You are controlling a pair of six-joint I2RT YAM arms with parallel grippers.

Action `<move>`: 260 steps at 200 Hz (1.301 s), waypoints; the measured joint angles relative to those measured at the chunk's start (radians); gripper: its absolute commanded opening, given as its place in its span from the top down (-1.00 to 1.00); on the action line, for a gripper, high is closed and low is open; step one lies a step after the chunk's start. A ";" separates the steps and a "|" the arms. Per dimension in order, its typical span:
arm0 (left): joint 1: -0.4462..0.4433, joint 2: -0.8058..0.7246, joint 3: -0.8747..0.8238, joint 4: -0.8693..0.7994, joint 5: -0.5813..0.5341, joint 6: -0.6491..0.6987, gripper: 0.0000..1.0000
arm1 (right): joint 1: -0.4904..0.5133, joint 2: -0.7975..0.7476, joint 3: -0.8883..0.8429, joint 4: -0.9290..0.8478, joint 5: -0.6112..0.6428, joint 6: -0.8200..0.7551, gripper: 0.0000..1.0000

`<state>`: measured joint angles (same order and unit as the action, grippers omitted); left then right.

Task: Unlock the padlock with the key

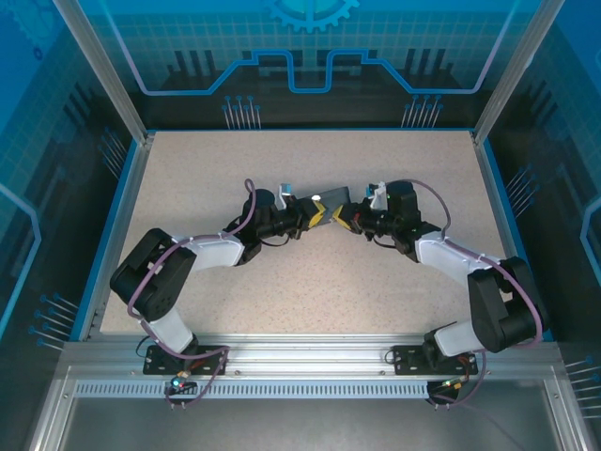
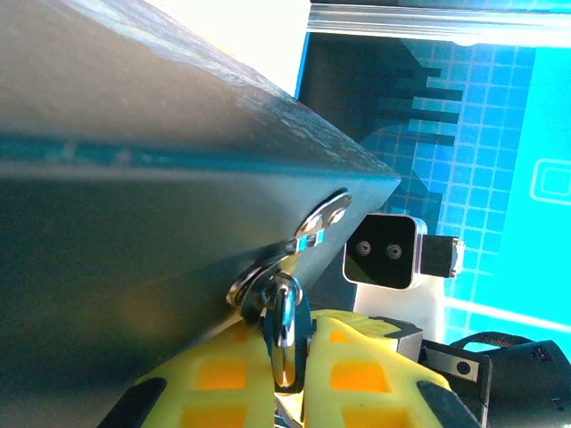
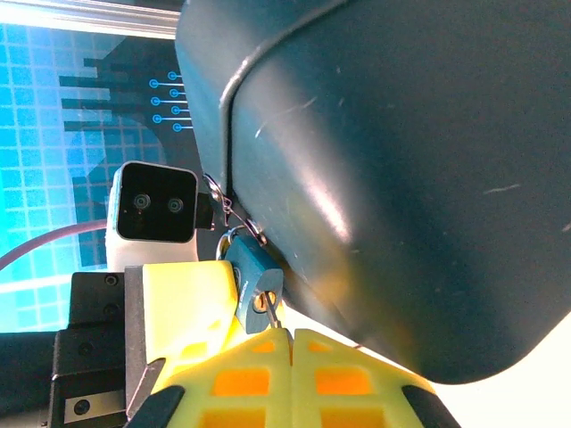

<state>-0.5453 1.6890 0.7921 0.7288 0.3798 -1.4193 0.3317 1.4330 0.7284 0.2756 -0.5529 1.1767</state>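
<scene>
At the padlock, both arms inward

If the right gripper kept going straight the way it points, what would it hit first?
The padlock, directly ahead: the right gripper is shut on the key, whose tip touches it. The dark tin sits just behind, though depth is hard to judge.

**Half-hidden at the lock**

In my right wrist view the key is a sliver, its head buried in the right pincer. The tin runs off the right edge. In the left wrist view, yellow fingers swallow most of the padlock.
</scene>
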 measured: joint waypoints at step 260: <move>0.006 0.000 -0.003 -0.011 -0.057 -0.023 1.00 | -0.030 0.133 0.018 0.153 -0.100 0.088 1.00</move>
<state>-0.5396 1.6886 0.7887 0.7181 0.3229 -1.4418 0.3016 1.5661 0.7464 0.4286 -0.6529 1.2648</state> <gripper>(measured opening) 0.103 0.051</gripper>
